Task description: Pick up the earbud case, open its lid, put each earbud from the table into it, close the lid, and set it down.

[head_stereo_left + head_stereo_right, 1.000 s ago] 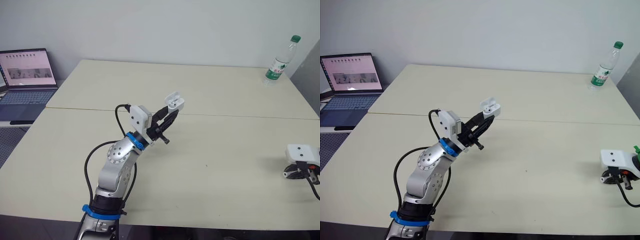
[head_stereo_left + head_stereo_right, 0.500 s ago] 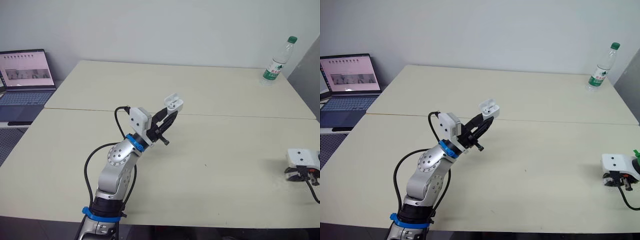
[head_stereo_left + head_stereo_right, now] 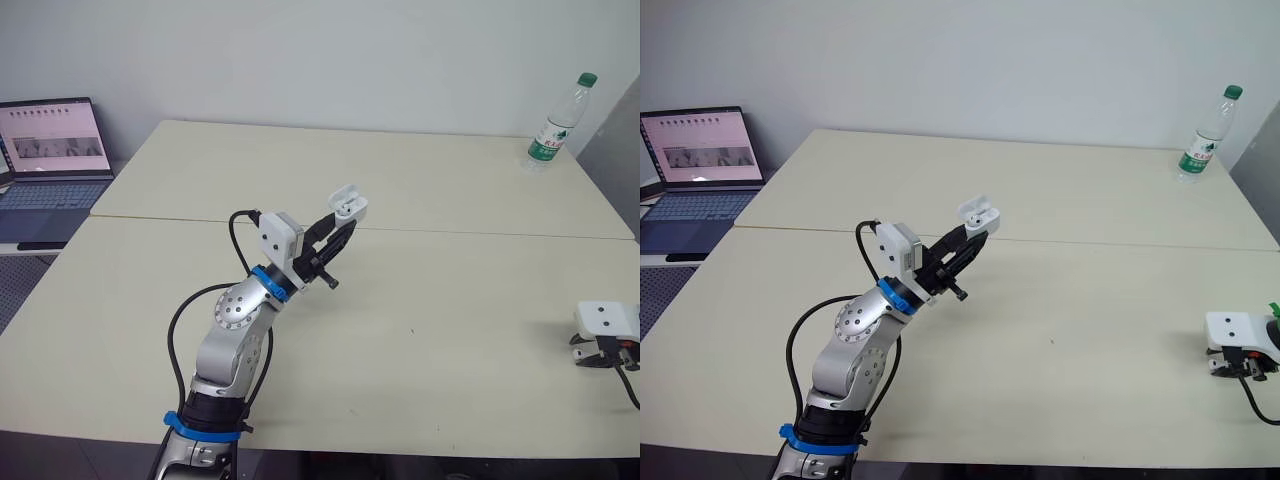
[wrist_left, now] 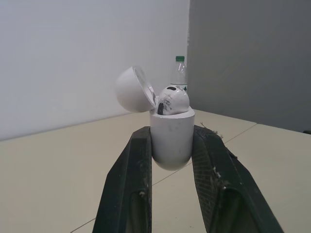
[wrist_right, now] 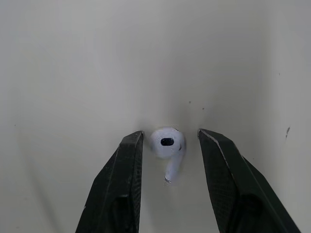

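My left gripper point(image 3: 343, 222) is raised over the middle of the table and shut on the white earbud case point(image 4: 171, 137). The case's lid point(image 4: 134, 90) stands open and one earbud point(image 4: 173, 100) sits in it. Far to the right, near the table's front edge, my right gripper point(image 5: 170, 141) is low over the table and open. A loose white earbud point(image 5: 168, 143) lies on the table between its two black fingers point(image 5: 126, 167), touching neither. In the left eye view the right gripper point(image 3: 597, 357) shows beside the picture's right edge.
A plastic water bottle point(image 3: 556, 124) with a green cap stands at the table's far right corner. An open laptop point(image 3: 52, 150) sits off the table's left side. A seam point(image 3: 450, 231) runs across the cream table.
The right gripper has shifted further right and lower toward the table. The left gripper holds the open case in the same place.
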Controlling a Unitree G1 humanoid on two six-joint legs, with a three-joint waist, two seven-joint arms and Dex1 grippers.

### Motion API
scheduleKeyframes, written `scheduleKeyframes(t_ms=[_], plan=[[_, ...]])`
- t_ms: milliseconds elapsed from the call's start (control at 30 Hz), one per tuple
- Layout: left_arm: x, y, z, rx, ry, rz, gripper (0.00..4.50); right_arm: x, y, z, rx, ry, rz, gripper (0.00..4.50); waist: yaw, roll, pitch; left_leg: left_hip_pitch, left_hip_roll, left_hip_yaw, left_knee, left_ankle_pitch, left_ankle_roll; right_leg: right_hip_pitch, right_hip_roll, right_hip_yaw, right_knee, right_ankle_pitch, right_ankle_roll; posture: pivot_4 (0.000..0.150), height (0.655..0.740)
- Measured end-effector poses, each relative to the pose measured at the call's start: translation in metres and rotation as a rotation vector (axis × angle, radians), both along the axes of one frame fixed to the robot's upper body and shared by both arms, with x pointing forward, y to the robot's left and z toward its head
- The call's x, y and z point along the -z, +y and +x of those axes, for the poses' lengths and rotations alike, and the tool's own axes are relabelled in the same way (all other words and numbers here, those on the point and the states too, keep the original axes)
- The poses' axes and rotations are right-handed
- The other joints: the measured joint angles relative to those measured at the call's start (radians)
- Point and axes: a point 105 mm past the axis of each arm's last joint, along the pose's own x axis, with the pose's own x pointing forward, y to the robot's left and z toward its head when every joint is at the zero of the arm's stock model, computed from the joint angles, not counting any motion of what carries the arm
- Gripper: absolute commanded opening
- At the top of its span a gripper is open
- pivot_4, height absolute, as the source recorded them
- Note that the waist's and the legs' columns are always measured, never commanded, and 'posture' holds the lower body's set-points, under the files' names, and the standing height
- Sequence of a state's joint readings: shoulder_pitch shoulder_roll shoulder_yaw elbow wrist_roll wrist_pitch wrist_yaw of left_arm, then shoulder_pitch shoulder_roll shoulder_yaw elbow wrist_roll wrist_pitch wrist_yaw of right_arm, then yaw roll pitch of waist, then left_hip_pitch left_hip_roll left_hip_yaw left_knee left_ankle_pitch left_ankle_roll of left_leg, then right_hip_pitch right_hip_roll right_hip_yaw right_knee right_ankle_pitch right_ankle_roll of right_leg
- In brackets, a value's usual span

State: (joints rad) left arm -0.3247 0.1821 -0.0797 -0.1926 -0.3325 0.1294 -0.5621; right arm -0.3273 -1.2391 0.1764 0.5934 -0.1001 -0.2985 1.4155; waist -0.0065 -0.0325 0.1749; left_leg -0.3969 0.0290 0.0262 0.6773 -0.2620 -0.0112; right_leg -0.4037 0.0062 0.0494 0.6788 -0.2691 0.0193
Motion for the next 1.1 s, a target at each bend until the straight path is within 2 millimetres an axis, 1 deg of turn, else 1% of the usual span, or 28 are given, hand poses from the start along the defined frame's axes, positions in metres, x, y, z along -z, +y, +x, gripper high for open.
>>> scheduleKeyframes(t_ms=[233, 600, 633, 667, 733, 767, 1000, 1067, 1100], plan=[[0.0, 0.0, 0.0, -0.002, 0.001, 0.0, 0.79, 0.0, 0.004, 0.0, -0.027, -0.006, -0.035, 1.83, 0.0, 0.0, 0.0, 0.0, 0.0, 0.0, 0.0, 0.0, 0.0, 0.0, -0.001, 0.0, 0.0, 0.0, 0.0, 0.15, 0.74], [0.002, 0.001, 0.0, -0.006, 0.008, 0.0, 0.79, 0.0, 0.002, 0.0, -0.03, -0.003, -0.065, 1.83, 0.001, 0.0, 0.0, 0.0, 0.0, 0.0, 0.0, 0.0, 0.0, 0.0, -0.001, 0.0, 0.0, 0.0, 0.0, 0.15, 0.74], [0.002, 0.001, 0.0, -0.006, 0.008, 0.0, 0.79, 0.0, 0.002, 0.0, -0.029, -0.002, -0.065, 1.46, 0.001, 0.0, 0.0, 0.0, 0.0, 0.0, 0.0, 0.0, 0.0, 0.0, -0.001, 0.0, 0.0, 0.0, 0.0, 0.15, 0.74], [0.002, 0.001, 0.0, -0.006, 0.008, 0.0, 0.79, 0.001, 0.002, -0.001, -0.026, 0.003, -0.065, 1.26, 0.001, 0.0, 0.0, 0.0, 0.0, 0.0, 0.0, 0.0, 0.0, 0.0, -0.001, 0.0, 0.0, 0.0, 0.0, 0.15, 0.74], [0.002, 0.001, 0.0, -0.006, 0.008, 0.0, 0.79, 0.001, 0.001, -0.001, -0.02, 0.007, -0.067, 0.65, 0.001, -0.001, 0.0, 0.0, 0.0, 0.0, 0.0, 0.0, 0.0, 0.0, -0.001, 0.0, 0.0, 0.0, 0.0, 0.15, 0.74], [0.002, 0.001, 0.0, -0.006, 0.008, 0.0, 0.79, 0.001, 0.001, -0.001, -0.018, 0.008, -0.067, 0.41, 0.001, -0.001, -0.001, 0.0, 0.0, 0.0, 0.0, 0.0, 0.0, 0.001, -0.001, 0.0, 0.0, 0.0, 0.0, 0.15, 0.74], [0.002, 0.001, 0.0, -0.005, 0.008, 0.0, 0.79, 0.0, 0.002, -0.001, -0.022, 0.008, -0.069, 0.42, 0.001, -0.001, -0.001, 0.0, 0.0, 0.0, 0.0, 0.0, 0.0, 0.001, -0.001, 0.0, 0.0, 0.0, 0.0, 0.15, 0.74], [0.002, 0.001, 0.0, -0.003, 0.007, 0.001, 0.79, -0.001, 0.006, 0.0, -0.02, 0.015, -0.051, 0.42, 0.0, -0.001, -0.001, 0.0, 0.0, 0.0, 0.0, 0.0, 0.0, 0.0, -0.001, 0.0, 0.0, 0.0, 0.0, 0.15, 0.74], [0.002, 0.001, 0.0, -0.004, 0.007, 0.002, 0.79, -0.002, 0.013, 0.003, -0.009, 0.023, -0.016, 0.42, -0.002, -0.001, -0.001, 0.0, 0.0, 0.0, 0.0, 0.0, 0.0, 0.0, -0.001, 0.0, 0.0, 0.0, 0.0, 0.15, 0.74]])
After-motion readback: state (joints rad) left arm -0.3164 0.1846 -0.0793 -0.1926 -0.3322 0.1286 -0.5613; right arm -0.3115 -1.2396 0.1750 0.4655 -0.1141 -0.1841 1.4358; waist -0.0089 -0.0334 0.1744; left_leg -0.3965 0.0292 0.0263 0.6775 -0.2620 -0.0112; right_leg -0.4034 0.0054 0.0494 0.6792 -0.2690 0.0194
